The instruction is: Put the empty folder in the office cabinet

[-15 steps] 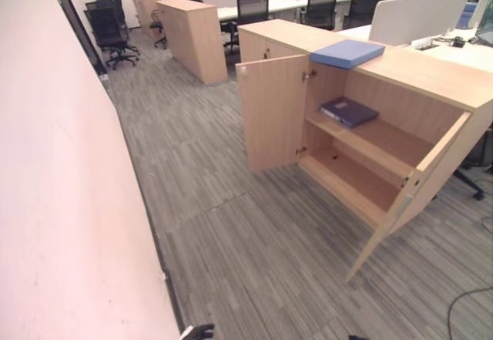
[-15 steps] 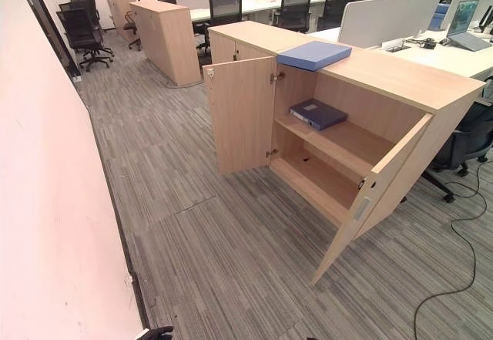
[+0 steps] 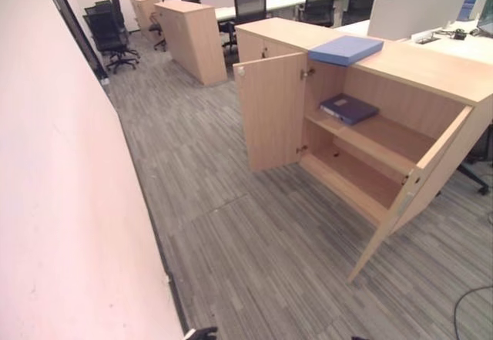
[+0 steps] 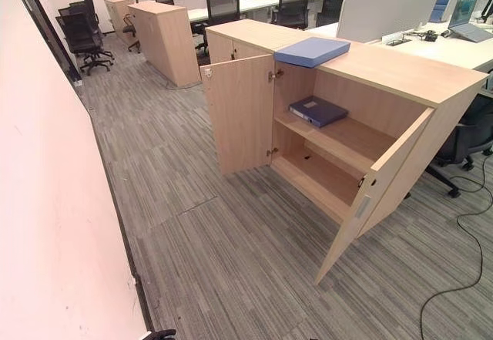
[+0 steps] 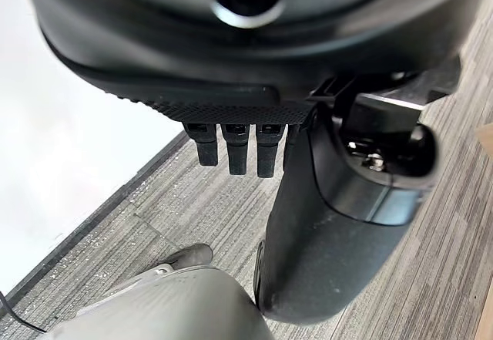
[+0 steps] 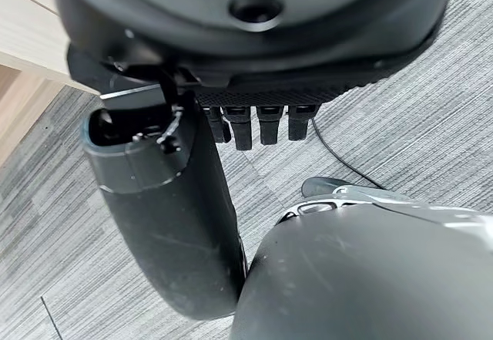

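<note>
A light blue folder (image 3: 346, 49) lies flat on top of the wooden office cabinet (image 3: 431, 70). Both cabinet doors stand open, the left door (image 3: 271, 112) and the right door (image 3: 420, 182). A dark blue folder (image 3: 348, 109) lies on the upper shelf (image 3: 385, 136); the lower shelf is bare. My left hand (image 5: 231, 151) hangs over the carpet with straight fingers and holds nothing. My right hand (image 6: 262, 124) hangs the same way, open, with a wooden cabinet edge at the corner of its wrist view. Both hands are well short of the cabinet.
A white wall (image 3: 62, 201) runs along the left. Grey carpet (image 3: 231, 224) lies between me and the cabinet. A second wooden cabinet (image 3: 191, 38) stands further back, with black office chairs (image 3: 108, 28) and desks with dividers (image 3: 416, 12) behind. A chair (image 4: 454, 147) stands right of the cabinet.
The whole picture has shifted slightly, so the camera has moved. The folders, the cabinet doors and both hands stay as they were.
</note>
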`<state>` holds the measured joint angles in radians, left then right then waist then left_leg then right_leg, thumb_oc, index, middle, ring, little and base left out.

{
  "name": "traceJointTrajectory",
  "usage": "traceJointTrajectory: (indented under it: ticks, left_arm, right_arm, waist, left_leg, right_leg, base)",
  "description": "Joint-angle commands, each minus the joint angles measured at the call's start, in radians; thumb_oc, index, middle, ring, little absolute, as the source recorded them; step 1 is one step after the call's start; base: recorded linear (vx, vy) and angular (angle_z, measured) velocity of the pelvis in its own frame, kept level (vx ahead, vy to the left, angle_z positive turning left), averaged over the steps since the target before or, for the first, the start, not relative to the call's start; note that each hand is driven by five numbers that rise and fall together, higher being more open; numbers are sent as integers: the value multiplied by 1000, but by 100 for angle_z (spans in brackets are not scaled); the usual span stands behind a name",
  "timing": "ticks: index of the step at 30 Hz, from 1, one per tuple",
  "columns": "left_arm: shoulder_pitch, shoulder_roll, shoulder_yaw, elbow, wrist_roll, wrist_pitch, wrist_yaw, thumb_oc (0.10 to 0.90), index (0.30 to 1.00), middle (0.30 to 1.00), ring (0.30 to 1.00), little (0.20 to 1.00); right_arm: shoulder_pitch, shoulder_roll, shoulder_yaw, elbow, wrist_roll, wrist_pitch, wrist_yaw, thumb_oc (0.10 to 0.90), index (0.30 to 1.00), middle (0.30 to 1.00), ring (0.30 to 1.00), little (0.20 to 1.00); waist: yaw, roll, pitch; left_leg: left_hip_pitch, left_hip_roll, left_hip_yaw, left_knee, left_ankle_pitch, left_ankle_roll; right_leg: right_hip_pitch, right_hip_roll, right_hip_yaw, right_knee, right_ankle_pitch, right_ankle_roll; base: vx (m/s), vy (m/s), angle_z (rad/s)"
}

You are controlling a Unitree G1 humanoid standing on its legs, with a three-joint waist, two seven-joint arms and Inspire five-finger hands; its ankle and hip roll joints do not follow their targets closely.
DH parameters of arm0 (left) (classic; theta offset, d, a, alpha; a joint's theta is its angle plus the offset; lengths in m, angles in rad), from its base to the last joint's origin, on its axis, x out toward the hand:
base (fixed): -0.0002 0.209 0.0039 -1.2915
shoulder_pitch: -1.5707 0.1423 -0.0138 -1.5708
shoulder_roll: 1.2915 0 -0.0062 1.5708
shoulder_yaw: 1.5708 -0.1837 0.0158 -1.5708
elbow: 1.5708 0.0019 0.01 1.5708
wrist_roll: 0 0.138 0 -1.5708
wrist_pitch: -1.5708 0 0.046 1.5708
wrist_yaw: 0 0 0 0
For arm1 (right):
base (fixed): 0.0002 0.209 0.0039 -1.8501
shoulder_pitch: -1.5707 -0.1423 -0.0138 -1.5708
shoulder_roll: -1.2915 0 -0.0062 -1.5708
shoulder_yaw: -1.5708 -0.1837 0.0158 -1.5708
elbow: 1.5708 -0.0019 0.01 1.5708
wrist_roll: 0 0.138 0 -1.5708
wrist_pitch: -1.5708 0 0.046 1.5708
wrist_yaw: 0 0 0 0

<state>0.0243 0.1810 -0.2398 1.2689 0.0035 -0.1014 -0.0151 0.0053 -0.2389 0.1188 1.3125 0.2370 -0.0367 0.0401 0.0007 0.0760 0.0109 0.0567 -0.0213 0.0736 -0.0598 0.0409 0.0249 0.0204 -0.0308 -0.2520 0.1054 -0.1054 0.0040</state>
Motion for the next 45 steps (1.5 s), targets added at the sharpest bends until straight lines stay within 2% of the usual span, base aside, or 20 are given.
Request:
traceJointTrajectory:
  ticks: [1,22,30,34,35,38,39,40,41,42,44,45]
  left_arm:
    - [-20,9,4,87,20,19,-17,800,900,900,900,900]
    - [-24,28,15,99,13,34,-27,800,900,900,900,900]
    - [-34,28,-10,96,18,38,-30,800,900,900,900,900]
    - [-33,30,7,89,-10,41,-31,800,900,900,900,900]
    - [-36,33,34,86,-51,44,-25,800,900,900,900,900]
    - [-37,27,61,76,-108,45,-27,800,900,900,900,900]
    - [-35,23,73,71,-137,45,-30,800,900,900,900,900]
    - [-34,15,99,63,-191,49,-34,800,900,900,900,900]
    - [-34,15,99,63,-191,49,-34,800,900,900,900,900]
    - [-31,7,117,56,-231,47,-30,800,900,900,900,900]
    - [-24,1,123,49,-244,42,-27,800,900,900,900,900]
    - [-18,0,120,46,-238,37,-25,800,900,900,900,900]
  right_arm:
    - [-25,-19,14,70,-1,3,16,800,900,900,900,900]
    - [-46,-38,53,84,-67,31,50,800,900,900,900,900]
    - [-94,-66,51,122,-83,53,54,800,900,900,900,900]
    - [-99,-73,38,130,-72,57,57,800,900,900,900,900]
    - [-107,-79,26,133,-60,58,56,800,900,900,900,900]
    - [-122,-83,16,147,-42,61,60,800,900,900,900,900]
    - [-123,-85,13,152,-39,61,58,800,900,900,900,900]
    - [-126,-89,10,159,-37,64,57,800,900,900,900,900]
    - [-127,-89,10,159,-37,64,57,800,900,900,900,900]
    - [-138,-97,12,161,-33,67,51,800,900,900,900,900]
    - [-130,-89,20,152,-34,63,46,800,900,900,900,900]
    - [-124,-85,26,147,-39,63,45,800,900,900,900,900]
  waist:
    - [-9,-45,15]
    - [1,-43,28]
    - [17,-40,28]
    - [24,-41,31]
    - [33,-48,47]
    - [41,-59,89]
    - [46,-63,101]
    - [52,-65,115]
    - [52,-64,115]
    - [61,-60,132]
    - [65,-67,136]
    - [67,-71,137]
  left_leg:
    - [23,7,-29,-27,-91,-46]
    - [21,6,-42,-27,-88,-45]
    - [37,15,-67,-27,-84,-55]
    - [49,24,-78,-27,-80,-61]
    - [42,34,-82,1,-77,-67]
    - [-66,38,-52,234,-136,-98]
    - [-104,41,-44,313,-142,-104]
    - [-148,50,-40,399,-123,-110]
    - [-150,51,-41,401,-125,-110]
    - [-188,74,-30,462,-79,-121]
    - [-240,63,-21,432,-84,-110]
    - [-259,53,-22,374,-72,-103]
  right_leg:
    - [69,-46,-10,-193,85,101]
    - [73,-40,-10,-193,77,94]
    - [101,-32,-41,-193,55,79]
    - [118,-27,-57,-193,45,69]
    - [132,-27,-66,-193,42,58]
    - [147,-29,-89,-192,34,32]
    - [155,-29,-93,-191,26,23]
    - [170,-23,-101,-192,20,13]
    - [169,-22,-101,-192,20,13]
    - [191,-9,-104,-193,-1,6]
    - [188,-12,-100,-193,-5,9]
    - [184,-14,-96,-193,-7,14]
  base:
    - [0,0,0]
    - [8,-7,0]
    - [54,-61,8]
    - [52,-85,18]
    - [-6,-116,31]
    - [-53,-129,29]
    - [-30,-113,22]
    - [-14,-79,15]
    - [54,-94,26]
    - [70,-65,22]
    - [86,-33,8]
    - [200,108,-3]
